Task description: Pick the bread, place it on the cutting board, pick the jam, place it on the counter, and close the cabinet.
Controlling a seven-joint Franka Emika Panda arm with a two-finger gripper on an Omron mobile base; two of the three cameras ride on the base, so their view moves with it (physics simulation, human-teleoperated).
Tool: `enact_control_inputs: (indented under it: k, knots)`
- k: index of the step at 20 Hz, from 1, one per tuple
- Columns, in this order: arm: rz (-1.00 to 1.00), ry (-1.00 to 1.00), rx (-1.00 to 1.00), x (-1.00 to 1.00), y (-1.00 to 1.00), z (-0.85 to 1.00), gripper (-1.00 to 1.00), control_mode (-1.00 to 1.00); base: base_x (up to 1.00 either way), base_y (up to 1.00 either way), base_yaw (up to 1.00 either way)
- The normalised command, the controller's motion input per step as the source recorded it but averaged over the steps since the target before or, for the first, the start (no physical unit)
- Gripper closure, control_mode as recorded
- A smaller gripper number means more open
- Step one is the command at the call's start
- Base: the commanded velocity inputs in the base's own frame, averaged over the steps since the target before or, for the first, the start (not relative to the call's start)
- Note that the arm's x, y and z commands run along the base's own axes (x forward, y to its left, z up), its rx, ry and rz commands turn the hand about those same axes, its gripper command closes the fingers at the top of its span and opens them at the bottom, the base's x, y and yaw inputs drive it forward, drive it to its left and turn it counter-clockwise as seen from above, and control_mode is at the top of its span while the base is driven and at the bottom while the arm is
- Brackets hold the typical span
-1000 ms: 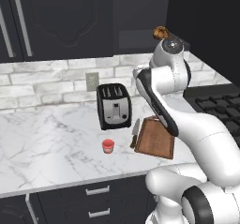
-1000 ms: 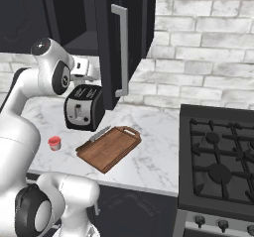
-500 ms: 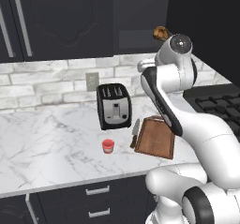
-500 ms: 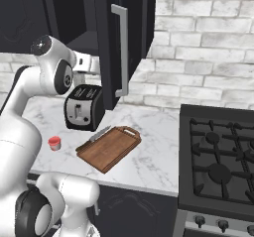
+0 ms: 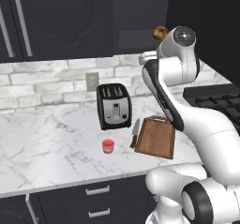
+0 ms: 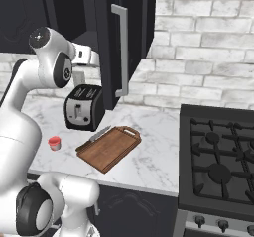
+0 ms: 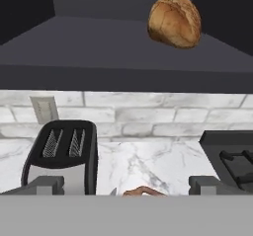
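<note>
No readable labels anywhere; bread (image 7: 175, 21) is a crusty golden roll, probably on the cabinet (image 7: 123, 57) shelf. Gripper (image 7: 127, 184) jaws wide open, empty.

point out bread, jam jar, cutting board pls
bread (image 7: 175, 21), hand view, middle of the crust
jam jar (image 5: 108, 146), left base view, red side below the lid
cutting board (image 6: 109, 148), right base view, centre of the wooden face

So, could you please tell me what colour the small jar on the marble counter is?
The small jar is red with a paler rim, clearest in the left base view.
</note>
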Motion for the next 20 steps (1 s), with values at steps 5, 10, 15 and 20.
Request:
enact_control_inputs:
  k: [5, 10, 15, 20]
  knots:
    - [0.0, 0.0, 0.0, 0.0, 0.0, 0.27, -1.0, -1.0, 0.0, 0.0, 0.0]
    - [0.0, 0.0, 0.0, 0.0, 0.0, 0.14, -1.0, -1.0, 0.0, 0.0, 0.0]
    - [0.0, 0.0, 0.0, 0.02, 0.0, 0.1, -1.0, -1.0, 0.0, 0.0, 0.0]
    - [0.0, 0.0, 0.0, 0.12, 0.0, 0.14, -1.0, -1.0, 0.0, 0.0, 0.0]
